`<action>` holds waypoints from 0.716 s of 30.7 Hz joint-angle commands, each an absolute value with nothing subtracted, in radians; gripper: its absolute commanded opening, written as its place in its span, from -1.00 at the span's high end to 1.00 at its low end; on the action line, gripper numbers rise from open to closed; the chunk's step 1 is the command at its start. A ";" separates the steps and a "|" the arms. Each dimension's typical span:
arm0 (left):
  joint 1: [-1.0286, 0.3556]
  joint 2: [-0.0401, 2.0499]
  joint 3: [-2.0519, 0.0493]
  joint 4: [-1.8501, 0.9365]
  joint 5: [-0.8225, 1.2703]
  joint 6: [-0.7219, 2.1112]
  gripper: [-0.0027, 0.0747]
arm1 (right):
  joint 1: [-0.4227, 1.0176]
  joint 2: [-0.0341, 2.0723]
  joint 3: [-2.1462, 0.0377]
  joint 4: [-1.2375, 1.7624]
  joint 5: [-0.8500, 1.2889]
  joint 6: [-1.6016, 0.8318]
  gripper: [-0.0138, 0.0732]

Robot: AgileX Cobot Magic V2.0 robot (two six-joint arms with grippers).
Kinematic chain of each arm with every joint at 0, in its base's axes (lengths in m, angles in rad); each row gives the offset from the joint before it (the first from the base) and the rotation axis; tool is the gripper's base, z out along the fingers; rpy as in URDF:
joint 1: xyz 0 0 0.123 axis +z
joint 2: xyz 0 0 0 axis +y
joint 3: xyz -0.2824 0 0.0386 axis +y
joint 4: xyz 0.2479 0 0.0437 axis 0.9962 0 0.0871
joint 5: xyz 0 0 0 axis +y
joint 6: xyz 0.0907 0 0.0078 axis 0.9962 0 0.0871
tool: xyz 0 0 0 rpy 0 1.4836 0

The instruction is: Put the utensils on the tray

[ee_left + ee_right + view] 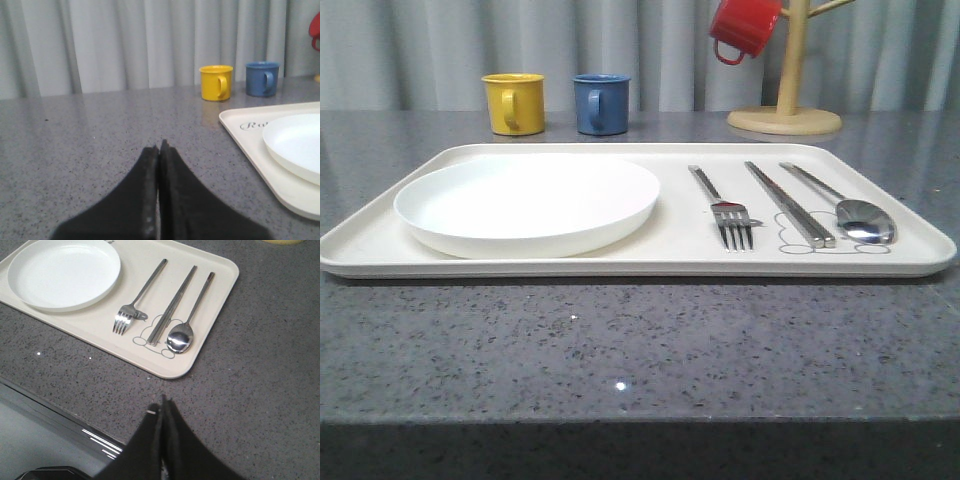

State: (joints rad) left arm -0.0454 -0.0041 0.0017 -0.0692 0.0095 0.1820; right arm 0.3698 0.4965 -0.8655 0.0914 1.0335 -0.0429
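The cream tray [920,258] [220,290] [235,125] lies across the grey table. On its left half rests the round white plate [530,200] [65,272] [295,145]. To the right lie the fork [725,210] [135,302], the chopsticks [788,202] [172,305] and the spoon [860,215] [182,332], side by side. My left gripper [160,147] is shut and empty, low over bare table left of the tray. My right gripper [162,402] is shut and empty, above the table's front edge, short of the tray's near right corner.
A yellow mug [514,102] [216,82] and a blue mug [601,103] [261,78] stand behind the tray. A red mug [744,28] hangs on a wooden mug tree [785,110] at the back right. The table's front edge [55,407] runs below my right gripper.
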 commanded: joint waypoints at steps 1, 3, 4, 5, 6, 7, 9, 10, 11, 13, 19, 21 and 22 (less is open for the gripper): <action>-0.045 -0.029 0.004 -0.080 -0.082 0.178 0.98 | 0.370 0.502 -0.888 0.087 0.968 -0.052 0.84; -0.045 -0.029 0.004 -0.080 -0.082 0.178 0.98 | 0.370 0.502 -0.888 0.087 0.972 -0.052 0.84; -0.045 -0.029 0.004 -0.080 -0.082 0.178 0.98 | 0.370 0.502 -0.888 0.087 0.975 -0.052 0.84; -0.045 -0.029 0.004 -0.080 -0.082 0.178 0.98 | 0.370 0.502 -0.888 0.087 0.977 -0.052 0.84; -0.045 -0.029 0.004 -0.080 -0.082 0.178 0.98 | 0.370 0.502 -0.888 0.087 0.977 -0.052 0.84; -0.045 -0.029 0.004 -0.080 -0.082 0.178 0.98 | 0.370 0.502 -0.888 0.087 0.977 -0.052 0.84; -0.045 -0.029 0.004 -0.080 -0.082 0.178 0.98 | 0.370 0.502 -0.888 0.087 0.977 -0.052 0.84; -0.045 -0.029 0.004 -0.080 -0.082 0.178 0.98 | 0.370 0.502 -0.888 0.087 0.977 -0.052 0.84; -0.045 -0.029 0.004 -0.080 -0.082 0.178 0.98 | 0.370 0.502 -0.888 0.087 0.977 -0.052 0.84; -0.045 -0.029 0.004 -0.080 -0.082 0.178 0.98 | 0.370 0.502 -0.888 0.087 0.977 -0.052 0.84; -0.045 -0.029 0.004 -0.080 -0.082 0.178 0.98 | 0.370 0.502 -0.888 0.087 0.977 -0.052 0.84; -0.045 -0.029 0.004 -0.080 -0.082 0.178 0.98 | 0.370 0.502 -0.888 0.087 0.977 -0.052 0.84; -0.045 -0.029 0.004 -0.080 -0.082 0.178 0.98 | 0.370 0.502 -0.888 0.087 0.977 -0.052 0.84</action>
State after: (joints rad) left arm -0.0435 -0.0041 0.0017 -0.0692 0.0000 0.1820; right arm 0.3698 0.4949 -0.8655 0.0914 1.0353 -0.0429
